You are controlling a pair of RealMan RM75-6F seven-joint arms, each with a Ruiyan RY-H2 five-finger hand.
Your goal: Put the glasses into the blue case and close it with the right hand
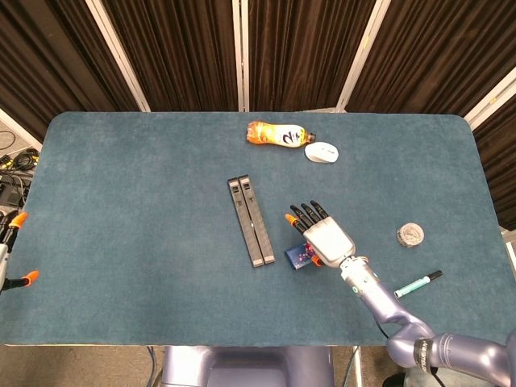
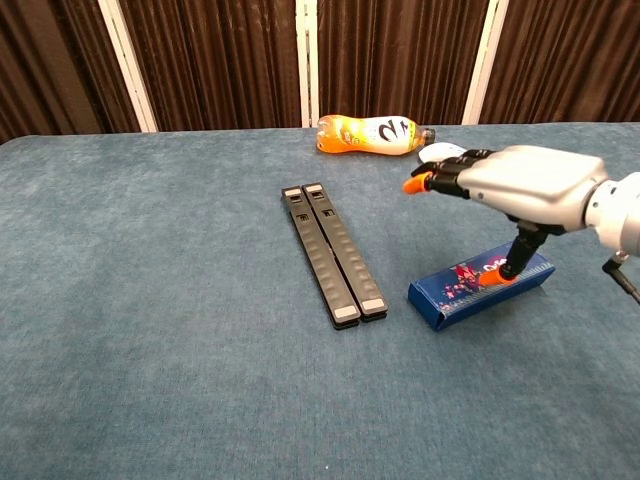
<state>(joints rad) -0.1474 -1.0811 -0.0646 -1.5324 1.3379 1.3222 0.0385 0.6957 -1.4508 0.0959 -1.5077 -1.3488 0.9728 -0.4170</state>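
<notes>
The blue case [image 2: 455, 295] lies flat on the table, right of centre, and looks closed; its patterned top faces up. In the head view only the left end of the case [image 1: 297, 258] shows from under my right hand [image 1: 326, 239]. In the chest view my right hand [image 2: 525, 185] hovers over the case with its fingers stretched out to the left, while the orange-tipped thumb [image 2: 500, 275] points down and touches the case's top. No glasses are visible. My left hand shows at the left edge of the head view.
Two long black bars [image 1: 251, 221] lie side by side left of the case. An orange bottle [image 1: 278, 134] and a white mouse [image 1: 322, 151] lie at the back. A round tin [image 1: 411, 235] and a green pen [image 1: 418, 283] sit to the right.
</notes>
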